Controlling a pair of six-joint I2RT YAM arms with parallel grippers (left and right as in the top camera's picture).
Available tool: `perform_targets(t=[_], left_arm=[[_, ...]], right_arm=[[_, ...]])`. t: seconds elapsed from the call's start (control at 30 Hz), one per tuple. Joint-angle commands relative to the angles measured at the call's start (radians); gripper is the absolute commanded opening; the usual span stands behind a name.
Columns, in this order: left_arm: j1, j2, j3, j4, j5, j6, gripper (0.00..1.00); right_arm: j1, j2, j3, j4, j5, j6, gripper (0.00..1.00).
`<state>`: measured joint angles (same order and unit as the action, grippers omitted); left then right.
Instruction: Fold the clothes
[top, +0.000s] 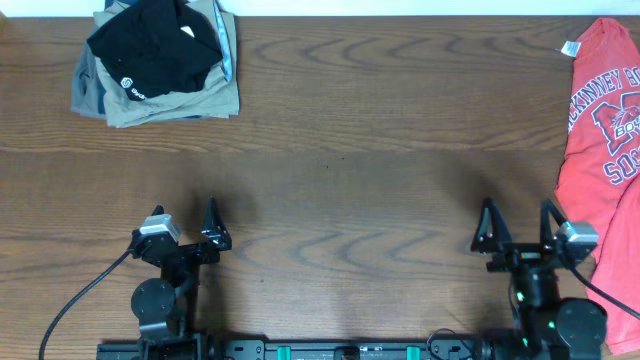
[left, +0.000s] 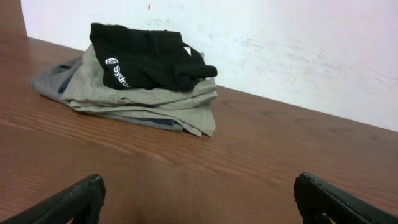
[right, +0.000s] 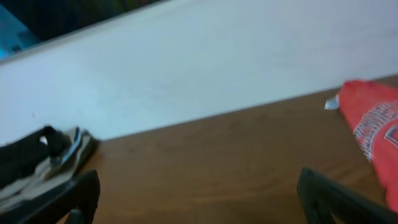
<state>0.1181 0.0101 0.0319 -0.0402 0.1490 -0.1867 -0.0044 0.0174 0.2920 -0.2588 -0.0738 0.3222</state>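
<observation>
Left fingers and right fingers stand spread and empty, low in frame. Black T-shirt lies bunched atop khaki trousers, upper left — a deep pinch there would likely drag the trousers along. Left wrist view exposes the stack's layering; overhead shows it too, and the red shirt far right.

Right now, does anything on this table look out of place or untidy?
The soft black T-shirt lies bunched, not folded, on the folded khaki-beige trousers at the far left corner. The red T-shirt with white lettering sprawls crumpled at the right edge.
</observation>
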Motion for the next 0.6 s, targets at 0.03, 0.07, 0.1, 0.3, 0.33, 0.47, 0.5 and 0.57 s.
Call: perform_targets(t=[0.03,0.07,0.1,0.3,0.33,0.47,0.5,0.57], left_arm=[[0.005,-0.006,-0.028,-0.014,-0.004,-0.005,0.98],[0.005,-0.006,-0.028,-0.014,-0.004,-0.005,0.98],[0.005,-0.006,-0.028,-0.014,-0.004,-0.005,0.98],[0.005,-0.006,-0.028,-0.014,-0.004,-0.005,0.98],[0.005,-0.006,-0.028,-0.014,-0.004,-0.005,0.98],[0.005,-0.006,-0.028,-0.014,-0.004,-0.005,0.98],[0.005,-0.006,-0.028,-0.014,-0.004,-0.005,0.98],[0.005,-0.006,-0.028,-0.014,-0.004,-0.005,0.98]], right_arm=[[-0.006,-0.011,-0.108,0.129,-0.023,0.061,0.99],[-0.006,-0.012,-0.126,0.156,-0.019,0.068,0.99],[-0.006,-0.012,-0.150,0.192,-0.019,0.067,0.99],[-0.006,-0.012,-0.259,0.304,0.068,0.163,0.99],[-0.006,-0.012,-0.271,0.307,0.084,0.180,0.99],[-0.006,-0.012,-0.287,0.285,0.132,0.204,0.99],[-0.006,-0.012,-0.287,0.284,0.142,0.203,0.99],[-0.006,-0.012,-0.287,0.279,0.157,0.195,0.99]])
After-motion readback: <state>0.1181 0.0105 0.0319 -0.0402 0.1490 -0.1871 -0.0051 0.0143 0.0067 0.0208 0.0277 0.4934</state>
